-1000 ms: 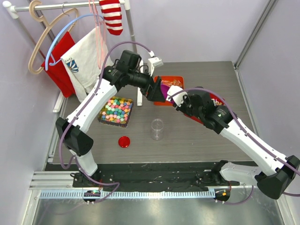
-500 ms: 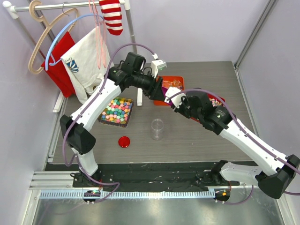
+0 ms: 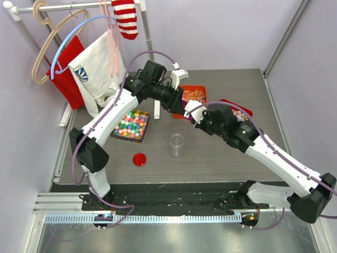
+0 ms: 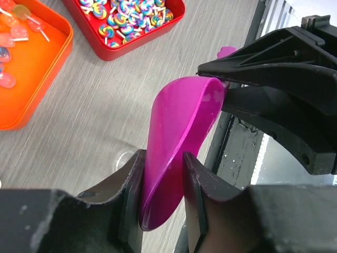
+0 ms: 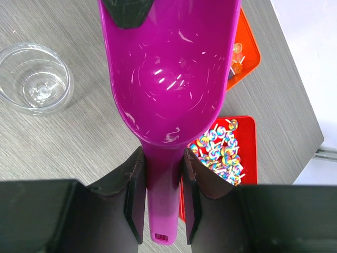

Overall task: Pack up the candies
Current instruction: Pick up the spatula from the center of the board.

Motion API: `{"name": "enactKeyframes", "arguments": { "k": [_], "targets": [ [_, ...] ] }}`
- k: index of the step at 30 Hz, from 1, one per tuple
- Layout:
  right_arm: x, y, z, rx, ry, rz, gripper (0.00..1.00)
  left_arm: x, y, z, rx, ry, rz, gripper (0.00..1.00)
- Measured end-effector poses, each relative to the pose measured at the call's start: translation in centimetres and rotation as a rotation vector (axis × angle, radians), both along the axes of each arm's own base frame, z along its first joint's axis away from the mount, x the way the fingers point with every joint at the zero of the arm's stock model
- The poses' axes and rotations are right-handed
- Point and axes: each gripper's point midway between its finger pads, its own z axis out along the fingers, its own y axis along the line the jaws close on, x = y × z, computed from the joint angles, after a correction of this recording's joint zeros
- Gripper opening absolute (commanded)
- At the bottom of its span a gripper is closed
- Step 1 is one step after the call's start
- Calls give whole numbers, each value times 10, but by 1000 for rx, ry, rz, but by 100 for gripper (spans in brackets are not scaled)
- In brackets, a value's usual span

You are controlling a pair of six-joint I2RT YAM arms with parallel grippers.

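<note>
The candies (image 3: 130, 124), small colourful stars, fill a dark square tray on the left of the table, apart from both grippers. A magenta scoop (image 5: 171, 68) hangs empty in the air between the two arms, above the table's middle back. My right gripper (image 5: 162, 158) is shut on the scoop's handle. My left gripper (image 4: 163, 164) is closing on the front lip of the scoop's bowl (image 4: 176, 132), one finger on each side. An empty clear jar (image 3: 177, 145) stands upright in front of the grippers, and its red lid (image 3: 139, 159) lies to its left.
An orange tin (image 3: 196, 95) of wrapped sweets sits at the back. A red tin (image 5: 239, 153) of swirl lollipops lies to its right, partly under the right arm. Clothes and hangers (image 3: 79, 58) hang on a rail at the back left.
My left gripper has started closing on the lip of the scoop's bowl. The right arm has kept its grip on the handle and shifted slightly.
</note>
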Motion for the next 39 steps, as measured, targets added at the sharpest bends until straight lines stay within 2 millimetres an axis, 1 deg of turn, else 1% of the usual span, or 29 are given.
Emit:
{"name": "enactKeyframes", "arguments": {
  "k": [3, 8, 9, 11, 12, 14, 15, 17, 18, 20, 22, 23, 24, 26, 27, 30, 32, 34, 37, 39],
  "targets": [
    [-1, 0, -2, -1, 4, 3, 2, -1, 0, -3, 9, 4, 1, 51],
    [-2, 7, 1, 18, 0, 20, 3, -7, -7, -6, 15, -3, -30, 52],
    [-2, 7, 1, 19, -2, 21, 2, -8, -8, -6, 15, -5, -35, 49],
    [-2, 7, 0, 17, 0, 23, 3, -8, -9, -7, 18, -14, -40, 45],
    [-2, 8, -1, 19, 0, 24, 3, -8, -9, -7, 18, -14, -40, 40],
    [-2, 8, -2, 23, -2, 23, 2, -7, -8, -7, 21, -16, -36, 34],
    [-2, 8, -2, 24, -1, 22, 3, -6, -8, -7, 23, -16, -34, 28],
    [-2, 8, -2, 24, -3, 22, 3, -4, -6, -9, 31, -23, -24, 23],
    [-2, 8, -2, 25, -4, 22, 5, -2, -5, -10, 38, -25, -15, 18],
    [-2, 8, -1, 28, -8, 23, 8, -2, -4, -11, 42, -23, -10, 14],
    [-2, 8, -1, 28, -8, 23, 13, -2, -4, -11, 44, -23, -9, 10],
    [-2, 8, -1, 27, -7, 23, 16, -2, -4, -11, 45, -22, -8, 6],
    [-2, 8, -1, 28, -7, 24, 26, -2, -4, -11, 45, -21, -8, 4],
    [-3, 9, -1, 30, -8, 25, 36, -2, -4, -11, 46, -21, -8, 0],
    [-3, 8, 0, 32, -9, 26, 44, -2, -4, -11, 45, -20, -8, 0],
    [-6, 8, 4, 43, -17, 37, 52, -4, -5, -10, 36, -17, -22, 0],
    [-9, 7, 10, 57, -31, 48, 55, -8, -6, -9, 28, -9, -41, 0],
    [-14, 5, 18, 69, -50, 64, 60, -14, -9, -7, 9, -4, -74, 0],
    [-19, 4, 29, 86, -78, 89, 61, -19, -10, -4, -8, 6, -100, 0],
    [-21, 4, 32, 97, -89, 102, 61, -21, -11, -2, -18, 10, -112, 0]
  ]
}}
